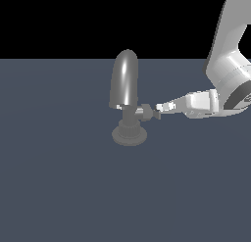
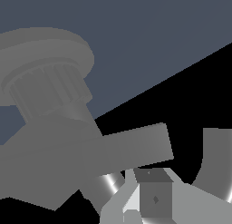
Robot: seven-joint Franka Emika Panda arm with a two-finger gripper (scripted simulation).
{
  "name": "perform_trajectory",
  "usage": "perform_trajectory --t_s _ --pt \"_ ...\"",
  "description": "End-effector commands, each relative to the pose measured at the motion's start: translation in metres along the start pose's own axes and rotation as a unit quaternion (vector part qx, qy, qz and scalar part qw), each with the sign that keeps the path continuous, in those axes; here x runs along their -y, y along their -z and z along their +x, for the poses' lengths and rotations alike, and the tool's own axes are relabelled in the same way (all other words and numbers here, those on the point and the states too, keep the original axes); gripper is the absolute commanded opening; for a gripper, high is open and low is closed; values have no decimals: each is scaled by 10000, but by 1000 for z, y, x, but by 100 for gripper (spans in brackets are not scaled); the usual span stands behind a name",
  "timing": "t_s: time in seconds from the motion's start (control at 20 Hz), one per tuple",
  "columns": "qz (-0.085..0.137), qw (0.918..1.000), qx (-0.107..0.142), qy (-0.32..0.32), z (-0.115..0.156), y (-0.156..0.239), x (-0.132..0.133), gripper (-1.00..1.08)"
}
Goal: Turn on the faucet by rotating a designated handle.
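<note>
The faucet (image 1: 125,82) is a glossy grey fixture with a tall rounded spout, a narrow neck and a round ribbed base (image 1: 129,134). The handle (image 1: 146,111) is a small stub with a short lever sticking out of the neck toward the exterior view's right. My gripper (image 1: 159,108) reaches in level from the right, with its tips at the handle's outer end. The fingers look pressed together with nothing between them. In the wrist view the ribbed base (image 2: 45,89) and the handle's lever (image 2: 136,146) loom close above my fingertips (image 2: 154,196).
The faucet stands on a flat dark blue-grey floor (image 1: 59,187). My white arm (image 1: 228,64) rises at the exterior view's right edge. No other objects are in view.
</note>
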State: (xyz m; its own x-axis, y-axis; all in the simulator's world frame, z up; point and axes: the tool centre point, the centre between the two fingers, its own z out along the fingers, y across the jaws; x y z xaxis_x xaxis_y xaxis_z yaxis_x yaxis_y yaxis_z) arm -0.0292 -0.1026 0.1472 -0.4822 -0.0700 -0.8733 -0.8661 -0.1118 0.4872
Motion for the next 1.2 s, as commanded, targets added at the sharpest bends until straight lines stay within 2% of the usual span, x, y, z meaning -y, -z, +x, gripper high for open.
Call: perform_trajectory --t_s 0.0,0.3,0.35,1.15 --pt "34 9997 41 -218 38 0 8 -100" --pt "30 9996 57 -280 69 -1 17 -100" --pt "-17 10000 -7 91 21 0 13 -100" --pt "15 9999 38 -166 67 0 56 -100"
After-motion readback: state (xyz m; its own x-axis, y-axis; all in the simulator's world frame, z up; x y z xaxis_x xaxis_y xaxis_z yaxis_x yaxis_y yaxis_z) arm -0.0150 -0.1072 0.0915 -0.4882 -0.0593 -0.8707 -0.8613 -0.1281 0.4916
